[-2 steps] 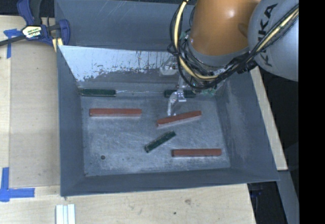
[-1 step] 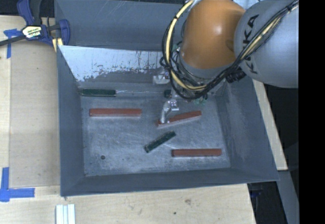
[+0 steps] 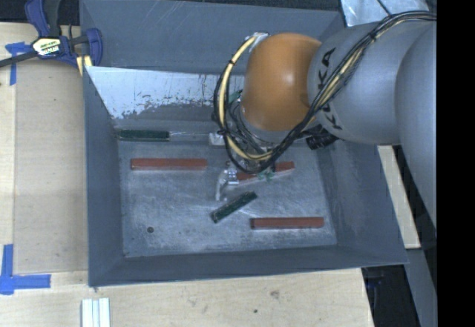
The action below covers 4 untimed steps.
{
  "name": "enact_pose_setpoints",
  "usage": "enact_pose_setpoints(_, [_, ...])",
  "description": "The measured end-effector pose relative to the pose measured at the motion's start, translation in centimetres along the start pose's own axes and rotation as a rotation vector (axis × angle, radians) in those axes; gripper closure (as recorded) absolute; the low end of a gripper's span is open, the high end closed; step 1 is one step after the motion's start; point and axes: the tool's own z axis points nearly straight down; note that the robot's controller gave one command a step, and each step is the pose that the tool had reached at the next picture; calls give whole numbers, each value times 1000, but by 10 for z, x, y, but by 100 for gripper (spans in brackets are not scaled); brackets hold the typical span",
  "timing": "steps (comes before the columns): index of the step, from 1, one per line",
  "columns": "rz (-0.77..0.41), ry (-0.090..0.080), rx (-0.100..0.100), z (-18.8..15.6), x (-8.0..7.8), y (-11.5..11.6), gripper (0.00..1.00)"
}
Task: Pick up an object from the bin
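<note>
Orange wrist cover (image 3: pixel 278 81) over bin (image 3: pixel 104 192) | gripper (image 3: pixel 228 183) beside dark green stick (image 3: pixel 234 207), width untellable | floor bare front-left

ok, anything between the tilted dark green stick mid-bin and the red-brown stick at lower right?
Nothing. In the camera view the stretch of bin floor between the tilted dark green stick and the lower-right red-brown stick is bare; they lie apart.

The orange cover (image 3: pixel 276 81) and its cables (image 3: pixel 245 144) hide most of the claw (image 3: pixel 227 185). One red-brown strip (image 3: pixel 283 167) sticks out from under them, its left part covered. A dark speck (image 3: pixel 151 229) on the floor of the bin (image 3: pixel 104 192) is too small to tell.
</note>
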Motion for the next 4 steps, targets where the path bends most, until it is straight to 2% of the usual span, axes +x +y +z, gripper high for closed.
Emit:
enact_pose_setpoints(1, [-181, -21, -3, 62, -43, -2, 100])
enact_pose_setpoints(2, [-181, -21, -3, 62, -43, -2, 100])
enact_pose_setpoints(3, [-191, 4, 1, -23, -50, -7, 0])
enact_pose_setpoints(4, [-195, -2, 0, -81, -60, -10, 0])
